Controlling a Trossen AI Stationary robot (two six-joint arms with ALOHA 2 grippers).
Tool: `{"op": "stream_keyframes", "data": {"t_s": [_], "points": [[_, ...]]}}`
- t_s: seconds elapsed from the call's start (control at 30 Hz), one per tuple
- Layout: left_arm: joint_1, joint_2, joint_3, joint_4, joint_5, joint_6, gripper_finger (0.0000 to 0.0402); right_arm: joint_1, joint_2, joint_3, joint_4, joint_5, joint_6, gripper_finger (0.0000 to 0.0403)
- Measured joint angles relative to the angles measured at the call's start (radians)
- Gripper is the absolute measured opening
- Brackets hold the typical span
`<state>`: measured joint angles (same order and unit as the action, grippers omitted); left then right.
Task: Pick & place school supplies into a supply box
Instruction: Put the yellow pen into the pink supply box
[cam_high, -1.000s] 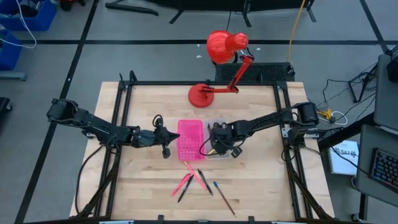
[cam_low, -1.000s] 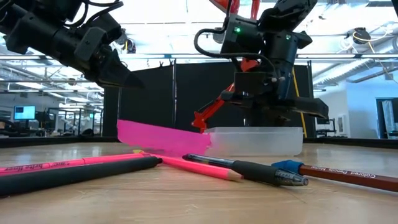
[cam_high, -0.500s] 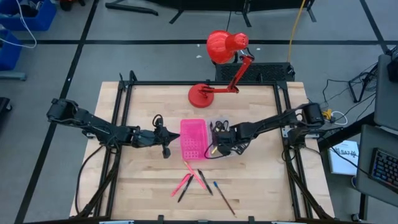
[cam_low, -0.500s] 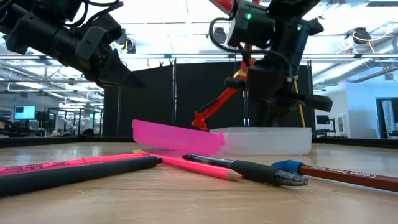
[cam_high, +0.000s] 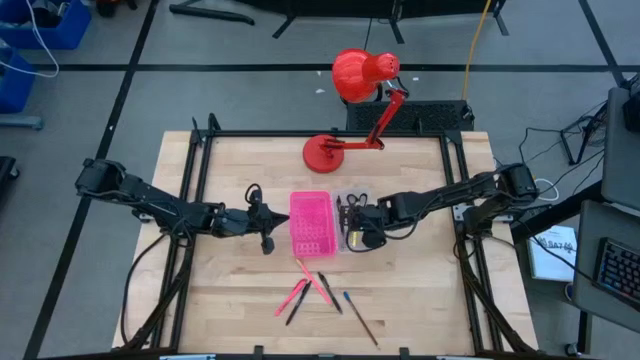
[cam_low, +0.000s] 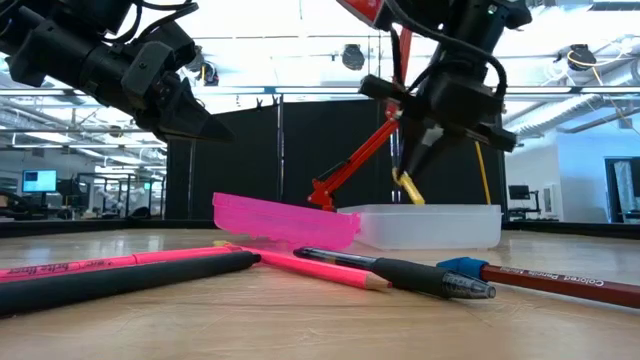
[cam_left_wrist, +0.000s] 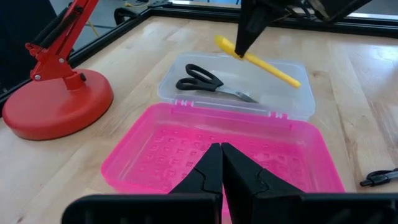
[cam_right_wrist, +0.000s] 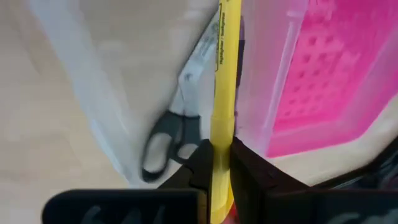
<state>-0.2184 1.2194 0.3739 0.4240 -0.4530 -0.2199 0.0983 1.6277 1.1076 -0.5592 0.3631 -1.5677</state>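
Two grippers show: right gripper (cam_low: 410, 172) hangs over the clear tray (cam_left_wrist: 297, 93), fingers clamped on a yellow pen (cam_left_wrist: 258, 61) that tilts above it w/o touching. From overhead the pen is mostly hidden under the arm. Left gripper (cam_left_wrist: 221, 171) hovers beside the pink half (cam_left_wrist: 161, 158), fingers pressed together, holding nothing. Scissors (cam_left_wrist: 208, 81) lie flat in the clear tray; pink half looks bare. Other pens (cam_high: 322, 295) lie loose on the wood table (cam_high: 230, 300), near the front edge, just in front of the box. Red lamp (cam_high: 345, 150) stands at the back. Beyond: dark screen, lit office, hard to make out.
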Motion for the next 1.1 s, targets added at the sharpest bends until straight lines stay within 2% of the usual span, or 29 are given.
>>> {"op": "stream_keyframes", "data": {"t_s": [0.07, 0.13, 0.43, 0.8, 1.1], "points": [[0.0, 0.0, 0.0, -0.001, -0.001, 0.0, 0.001, -0.019, 0.0, 0.0, 0.022, -0.022, -0.087, 0.0026], [0.0, 0.0, 0.0, -0.003, -0.001, 0.0, 0.001, -0.046, 0.0, 0.0, 0.023, -0.094, -0.115, 0.0026], [0.0, 0.0, 0.0, -0.006, -0.001, 0.017, 0.001, -0.089, 0.035, 0.0, 0.11, -0.333, -0.042, 0.0026], [0.0, 0.0, 0.0, -0.011, 0.002, 0.025, 0.001, -0.139, 0.151, 0.0, 0.205, -0.33, -0.111, 0.0024], [0.0, 0.046, 0.001, -0.021, 0.008, 0.008, 0.001, -0.193, 0.159, -0.008, 0.218, -0.311, -0.123, 0.0024]]}}
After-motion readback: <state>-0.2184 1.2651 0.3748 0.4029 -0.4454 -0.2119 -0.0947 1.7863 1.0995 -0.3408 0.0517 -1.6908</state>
